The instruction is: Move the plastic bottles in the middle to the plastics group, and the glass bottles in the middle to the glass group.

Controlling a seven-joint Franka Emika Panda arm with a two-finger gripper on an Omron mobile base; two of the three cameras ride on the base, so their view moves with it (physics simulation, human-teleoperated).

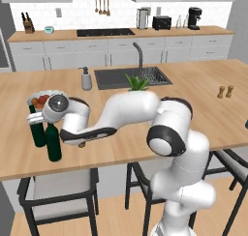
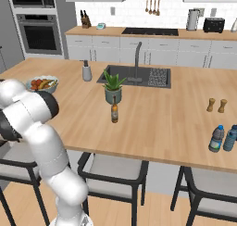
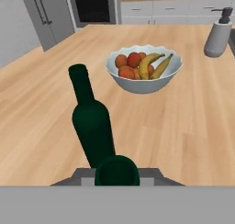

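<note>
Two tall dark green wine bottles stand on the island's left end in front of the fruit bowl (image 1: pixel 46 97). My gripper (image 1: pixel 50 125) reaches down over the nearer wine bottle (image 1: pixel 54 145) and is shut on its neck. In the hand view that bottle's round top (image 3: pixel 117 169) sits between my fingers (image 3: pixel 82 176), with the gripper (image 3: pixel 117 176) around it. The other wine bottle (image 3: pixel 93 124) stands just ahead (image 1: pixel 38 132). A brown beer bottle (image 2: pixel 114 110) stands mid-island beside the potted plant (image 2: pixel 113 88). Two plastic bottles (image 2: pixel 215 138) stand at the right end.
A grey soap dispenser (image 1: pixel 86 79) stands left of the sink (image 1: pixel 131 77). Two small shakers (image 1: pixel 225 91) stand on the right. A small brown thing (image 1: pixel 82 144) peeks out under my forearm. Stools line the near edge of the island.
</note>
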